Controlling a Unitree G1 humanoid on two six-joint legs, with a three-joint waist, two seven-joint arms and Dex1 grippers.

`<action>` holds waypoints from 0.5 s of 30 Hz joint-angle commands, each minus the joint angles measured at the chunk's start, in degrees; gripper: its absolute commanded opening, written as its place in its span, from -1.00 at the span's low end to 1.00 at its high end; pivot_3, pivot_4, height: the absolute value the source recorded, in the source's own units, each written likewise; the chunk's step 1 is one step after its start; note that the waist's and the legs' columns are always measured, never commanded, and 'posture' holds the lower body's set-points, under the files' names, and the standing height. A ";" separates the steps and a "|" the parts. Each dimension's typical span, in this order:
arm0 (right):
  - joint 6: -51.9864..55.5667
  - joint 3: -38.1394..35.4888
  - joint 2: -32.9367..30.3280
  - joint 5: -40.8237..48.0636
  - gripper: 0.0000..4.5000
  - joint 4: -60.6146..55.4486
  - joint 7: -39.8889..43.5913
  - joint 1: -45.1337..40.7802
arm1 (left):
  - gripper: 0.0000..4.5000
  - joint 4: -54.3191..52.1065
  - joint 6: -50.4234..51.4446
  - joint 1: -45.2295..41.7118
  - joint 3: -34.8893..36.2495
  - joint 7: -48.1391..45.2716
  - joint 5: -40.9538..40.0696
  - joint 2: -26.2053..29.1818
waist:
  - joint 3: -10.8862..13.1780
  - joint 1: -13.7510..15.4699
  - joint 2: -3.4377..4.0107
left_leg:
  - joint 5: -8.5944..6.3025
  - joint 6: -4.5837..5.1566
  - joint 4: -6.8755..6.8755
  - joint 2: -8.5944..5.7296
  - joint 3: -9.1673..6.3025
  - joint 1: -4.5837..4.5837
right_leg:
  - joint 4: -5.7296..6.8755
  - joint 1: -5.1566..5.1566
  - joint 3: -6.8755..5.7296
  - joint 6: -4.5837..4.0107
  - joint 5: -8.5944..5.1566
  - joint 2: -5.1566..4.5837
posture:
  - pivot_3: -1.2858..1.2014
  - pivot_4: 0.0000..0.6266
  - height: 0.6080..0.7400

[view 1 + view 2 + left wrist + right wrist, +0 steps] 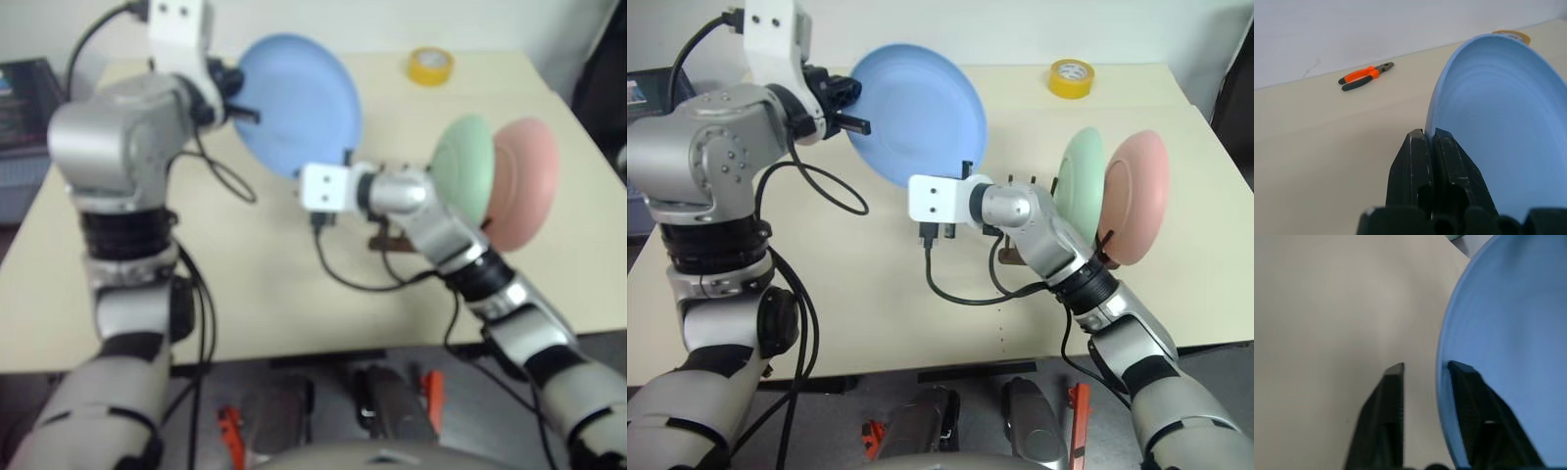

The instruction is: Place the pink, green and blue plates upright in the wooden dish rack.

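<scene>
The blue plate (pixel 916 113) hangs tilted on edge above the table, and my left gripper (pixel 850 108) is shut on its left rim; the left wrist view shows both fingers (pixel 1415 147) pinching that rim. My right gripper (pixel 1426 366) is at the plate's lower right rim. It stands open, one finger outside the rim and one inside the bowl (pixel 1508 333). The green plate (pixel 1080 181) and the pink plate (pixel 1136 196) stand upright side by side in the wooden dish rack (pixel 1007 255), which my right arm mostly hides.
A yellow tape roll (pixel 1071 76) lies at the back of the beige table (pixel 872 294). Orange-handled pliers (pixel 1365 77) lie on the tabletop in the left wrist view. A dark object (pixel 24 98) sits beyond the table's left edge.
</scene>
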 commanded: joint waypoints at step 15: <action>-7.12 -4.16 1.63 -2.13 -1.00 1.27 -4.17 -1.52 | -0.51 -2.66 -0.52 -1.68 1.40 0.13 -0.31 2.54 | 0.00 -0.34 0.00 | 0.26 -0.32 -0.02 0.10 -0.11 0.11 | 0.29 -0.04 -0.05 -0.21 0.13 0.13 | 0.03 -0.52 1.00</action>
